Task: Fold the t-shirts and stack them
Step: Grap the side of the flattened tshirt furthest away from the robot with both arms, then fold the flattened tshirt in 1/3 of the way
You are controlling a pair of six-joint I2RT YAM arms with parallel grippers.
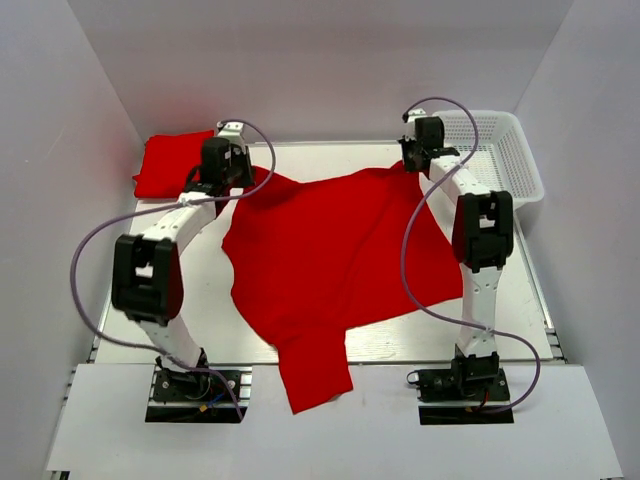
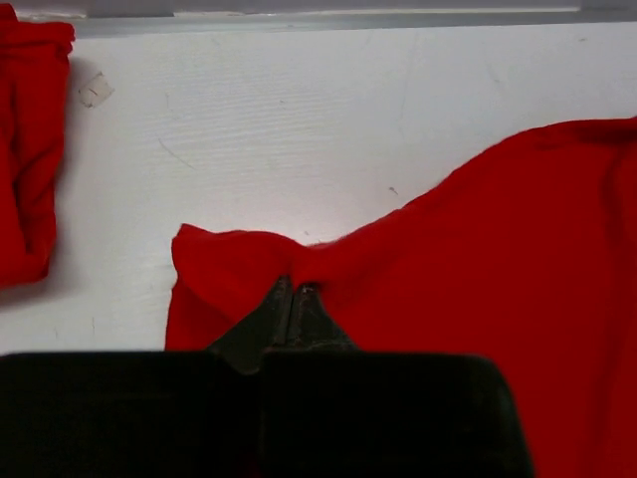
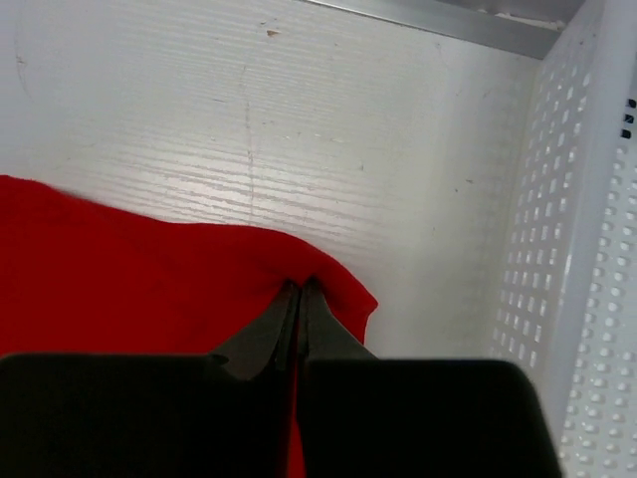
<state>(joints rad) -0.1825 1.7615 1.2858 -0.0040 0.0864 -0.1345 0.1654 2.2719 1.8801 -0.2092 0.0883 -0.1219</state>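
A bright red t-shirt (image 1: 330,260) lies spread over the middle of the table, one sleeve hanging over the near edge. My left gripper (image 1: 240,185) is shut on its far left corner; the left wrist view shows the fingertips (image 2: 295,291) pinching a fold of the cloth (image 2: 478,259). My right gripper (image 1: 415,165) is shut on the far right corner, and the right wrist view shows the gripper (image 3: 300,287) pinching the cloth edge (image 3: 149,269). A second red t-shirt (image 1: 170,165), folded, lies at the far left corner (image 2: 30,149).
A white mesh basket (image 1: 505,150) stands at the far right, close beside the right gripper (image 3: 587,249). White walls enclose the table on three sides. A small piece of tape (image 2: 95,92) sticks to the table near the folded shirt.
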